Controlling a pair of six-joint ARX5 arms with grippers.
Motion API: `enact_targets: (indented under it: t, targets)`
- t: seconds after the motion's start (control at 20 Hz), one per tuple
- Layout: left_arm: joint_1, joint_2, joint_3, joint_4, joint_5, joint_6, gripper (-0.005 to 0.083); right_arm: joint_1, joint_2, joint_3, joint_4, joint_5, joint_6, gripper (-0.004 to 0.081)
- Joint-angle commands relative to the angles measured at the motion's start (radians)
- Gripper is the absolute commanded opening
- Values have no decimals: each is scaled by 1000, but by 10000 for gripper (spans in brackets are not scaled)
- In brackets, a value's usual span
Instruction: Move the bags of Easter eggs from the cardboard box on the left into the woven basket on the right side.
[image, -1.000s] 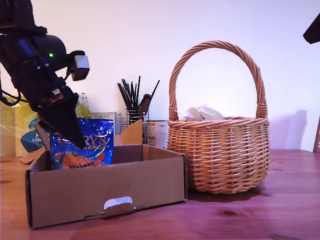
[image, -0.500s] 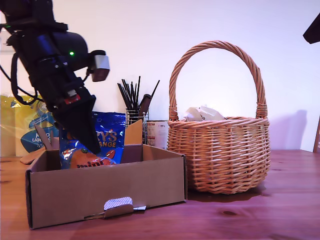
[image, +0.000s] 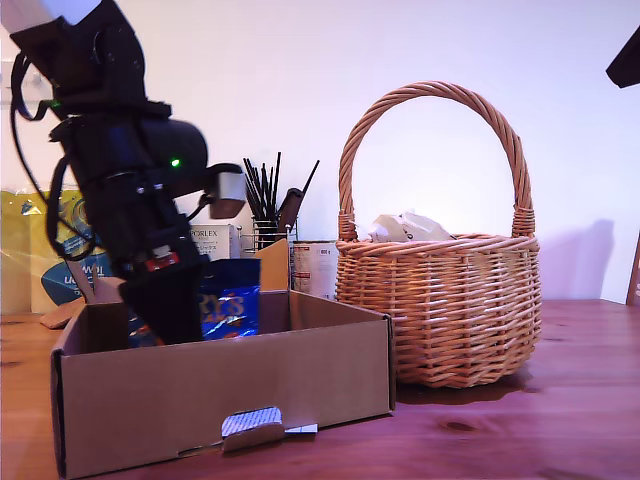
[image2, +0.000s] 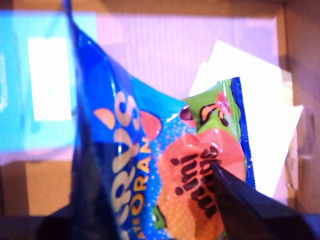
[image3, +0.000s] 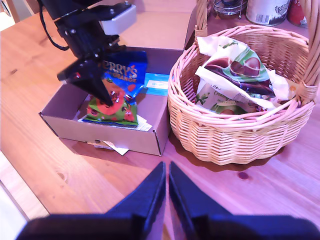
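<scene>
At the exterior view's left, my first gripper (image: 172, 310) reaches down inside the shallow brown corrugated cardboard box (image: 230, 380), its jaws clenched on the glossy blue-and-orange Terry's pouch (image: 228, 312), which hangs upright over the box floor (the first wrist view shows a dark fingertip (image2: 245, 200) pressed on the orange "mini" print). The pouch's lower part is hidden behind the box's front wall in the exterior view. White and light-blue paper slips (image3: 157, 83) lie on the box floor beneath it. Behind the box stand a yellow-and-blue plastic pack (image: 45, 262), a white Porlex carton (image: 213, 240) and a wire holder of black sticks (image: 268, 205). Toward the exterior view's right, just beside the box, sits the round tan wicker basket (image: 440, 310) with its tall arched handle; white-and-green sweet pouches (image3: 235, 70) lie piled inside. My second gripper (image3: 167, 187) hovers over the wooden table (image: 520, 430) in front of box and basket, jaws pressed together on nothing.
</scene>
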Motion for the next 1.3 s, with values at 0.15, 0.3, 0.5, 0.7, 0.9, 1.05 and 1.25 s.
enact_targets:
  t: [0.15,0.3,0.5,0.7,0.9,1.05,1.25]
  targets:
    - [0,24,-11,18,-45,0,24,-3,-1,7,4,-3,-6,-12]
    - [3,17,24,-3,-67,0,-18,-3,-1,7,4,-3,-6,-12]
    - [6,-2,134,-102,-64,-1,-19,-3,-1,7,4,-3,-6,-12]
    - [3,-24,283,-254,-27,-12,-19,-3,-1,7,3,-3,-6,-12]
    - [-34,-74,366,-259,110,-51,-19,-3,-1,7,3,-2,-6,-12]
    - [-74,-106,368,-230,158,-108,-19,-3,-1,7,3,2,-7,-12]
    - [-120,-133,368,-261,143,-136,-19,-3,-1,7,-6,10,-10,-12]
